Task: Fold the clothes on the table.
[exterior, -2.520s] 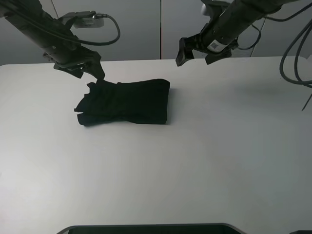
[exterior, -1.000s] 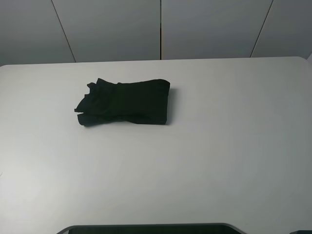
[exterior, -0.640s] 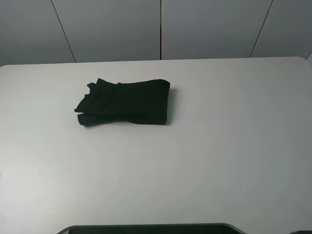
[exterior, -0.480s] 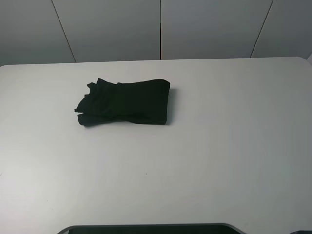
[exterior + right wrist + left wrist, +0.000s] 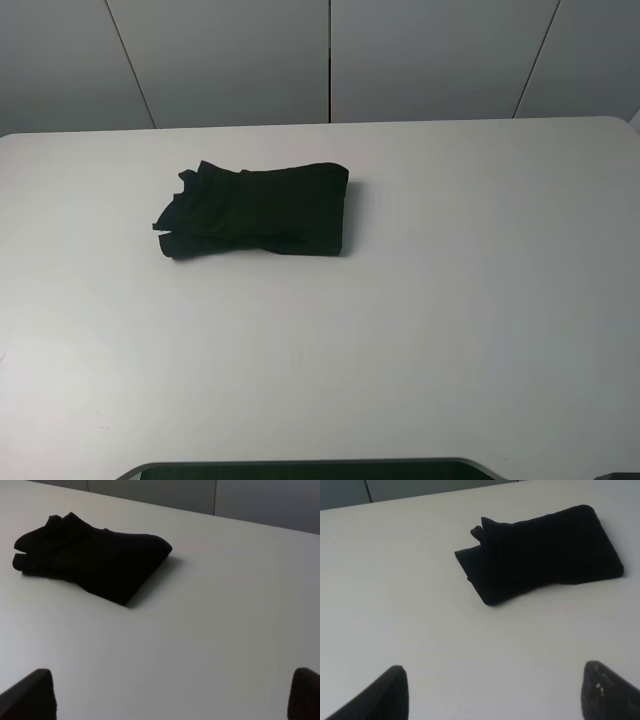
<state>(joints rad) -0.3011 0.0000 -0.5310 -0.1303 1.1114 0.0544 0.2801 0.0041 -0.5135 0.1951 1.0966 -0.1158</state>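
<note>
The clothes (image 5: 255, 210) lie as a compact black folded bundle on the white table (image 5: 420, 300), left of centre and towards the far edge. No print or label shows on them. Neither arm appears in the exterior high view. The left wrist view shows the bundle (image 5: 545, 552) well ahead of my left gripper (image 5: 495, 692), whose two dark fingertips (image 5: 390, 692) stand wide apart with only bare table between them. My right gripper (image 5: 170, 695) is likewise open and empty, far back from the bundle (image 5: 95, 557).
A grey panelled wall (image 5: 330, 60) rises behind the table's far edge. A dark curved edge (image 5: 300, 470) runs along the bottom of the exterior high view.
The left arm was at the bundle and the right arm off to the right of it 2.5 s ago, and both have since withdrawn from the exterior high view. The bundle has not moved over the last second.
</note>
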